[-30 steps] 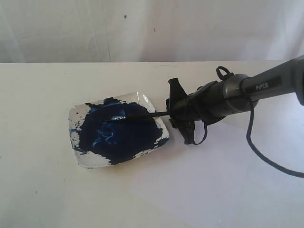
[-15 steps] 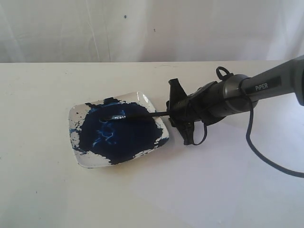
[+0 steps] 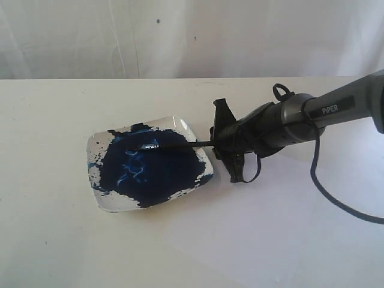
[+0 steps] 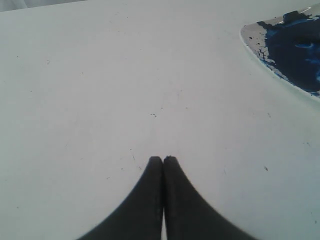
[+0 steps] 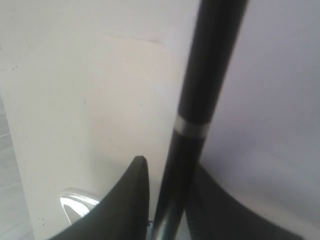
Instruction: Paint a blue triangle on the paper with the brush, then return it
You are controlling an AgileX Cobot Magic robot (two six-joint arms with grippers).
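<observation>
**A:** Which way does the brush lie?

**B:** The brush (image 3: 174,144) runs roughly along the far edge of the worktop (image 3: 48,108). Its bristle end points toward the left edge and sits in the dark blue paint (image 3: 150,174) of the dish (image 3: 171,125). The handle points toward the right edge and crosses the dish's rim.

**A:** And the paper?

**B:** The paper (image 3: 282,234) lies flat toward the near right corner, apart from the brush.

**A:** Do the wrist views add anything?

**B:** The right wrist view shows a narrow pale band (image 5: 190,127) around the handle, too small to make out in the exterior view. The left wrist view shows the left pincer (image 4: 163,161), which is outside the exterior view, and a corner of the dish.

**A:** And the pincers?

**B:** The right pincer (image 3: 216,143) is clamped on the handle, one finger on either side. The left one's fingers are pressed together with nothing between them, over bare worktop.
</observation>
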